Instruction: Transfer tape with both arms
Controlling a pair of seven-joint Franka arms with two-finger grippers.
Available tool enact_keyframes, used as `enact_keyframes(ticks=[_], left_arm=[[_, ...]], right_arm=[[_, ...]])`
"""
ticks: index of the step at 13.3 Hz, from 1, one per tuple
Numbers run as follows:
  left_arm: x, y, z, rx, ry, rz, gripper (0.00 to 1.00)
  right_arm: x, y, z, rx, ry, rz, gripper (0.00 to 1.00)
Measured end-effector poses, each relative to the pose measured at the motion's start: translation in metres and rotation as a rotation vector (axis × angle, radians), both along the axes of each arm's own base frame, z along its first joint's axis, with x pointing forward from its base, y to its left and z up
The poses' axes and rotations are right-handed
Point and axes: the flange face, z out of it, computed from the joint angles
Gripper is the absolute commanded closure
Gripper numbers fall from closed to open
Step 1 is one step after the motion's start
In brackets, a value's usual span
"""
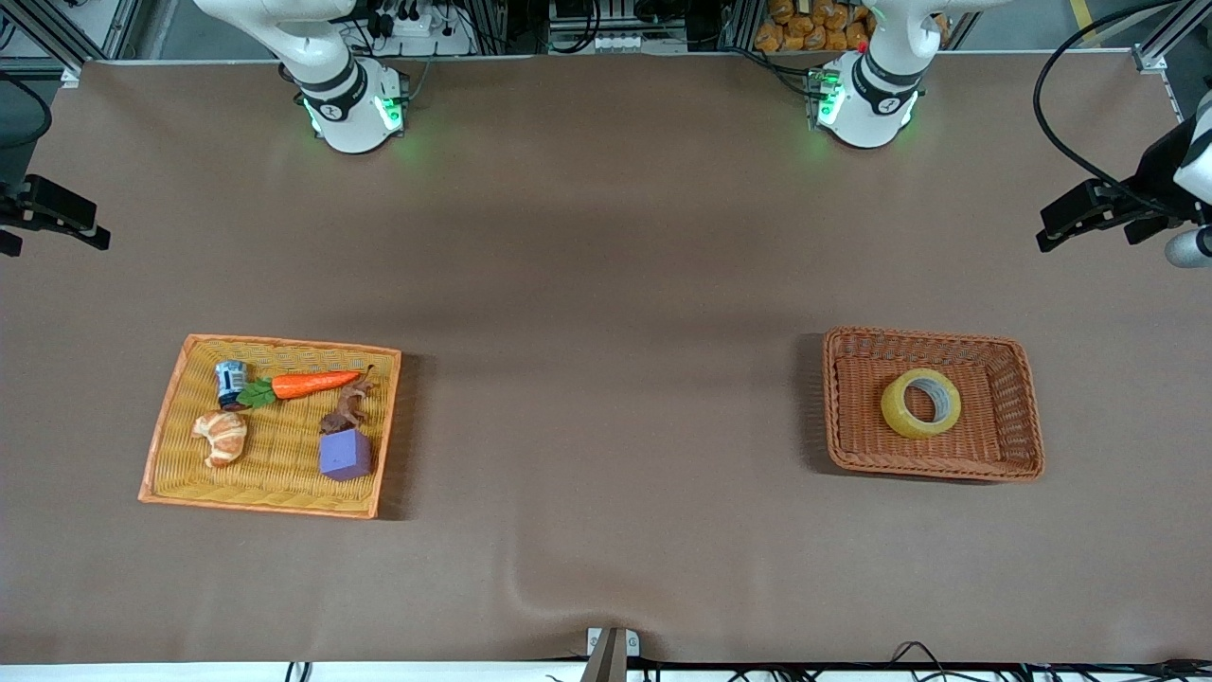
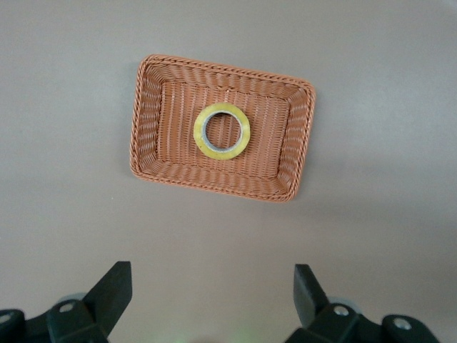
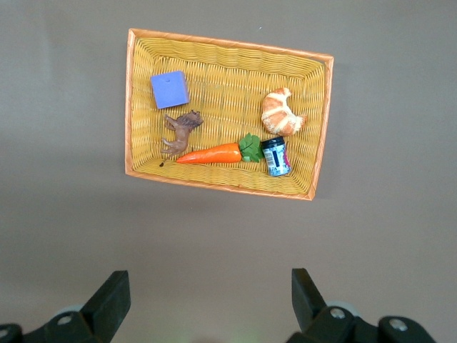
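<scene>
1. Tape (image 1: 920, 403) lies flat in the brown wicker basket (image 1: 1024, 407) toward the left arm's end of the tabletop (image 1: 606, 284), near the basket's middle, its grey core hole facing up; seen from the left wrist (image 2: 222, 131), nothing else shares the basket.
2. Handling, as a judgement: the roll looks stiff and fairly light, with a smooth, possibly slippery outer face. The surest hold seems to be across the ring wall, one finger in the core and one outside, say at 3 o'clock on the ring, leaving the 9 o'clock wall free for the other arm to take.
3. Left tool (image 2: 211, 300) hangs high over bare tabletop just off the brown basket; its fingers stand wide apart and hold nothing.
4. Right tool (image 3: 207, 300) hangs likewise over the tabletop by the yellow basket (image 1: 170, 417), fingers spread wide, empty.
5. That yellow basket, toward the right arm's end, holds a carrot (image 1: 303, 385), a croissant (image 1: 222, 437), a purple cube (image 1: 345, 455), a small brown animal figure (image 1: 346, 409) and a small can (image 1: 230, 381).
6. Neither arm has yet touched the roll.
</scene>
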Motion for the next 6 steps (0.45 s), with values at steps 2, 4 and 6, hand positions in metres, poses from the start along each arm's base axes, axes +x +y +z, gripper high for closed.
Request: enact_keyframes(ticks=[2, 4, 6], left_arm=[[-0.0017, -0.0023, 0.0018, 0.0, -0.003, -0.032, 0.0], [-0.0018, 0.0, 0.0019, 0.0, -0.003, -0.043, 0.0], [-0.0016, 0.004, 0.0018, 0.0, -0.003, -0.05, 0.0]], right_arm=[[0.0, 0.0003, -0.0001, 0.0, 0.001, 0.001, 0.0], [0.0002, 0.0035, -0.0002, 0.0, 0.001, 0.007, 0.0], [0.0001, 0.0057, -0.0006, 0.0, 0.004, 0.011, 0.0]])
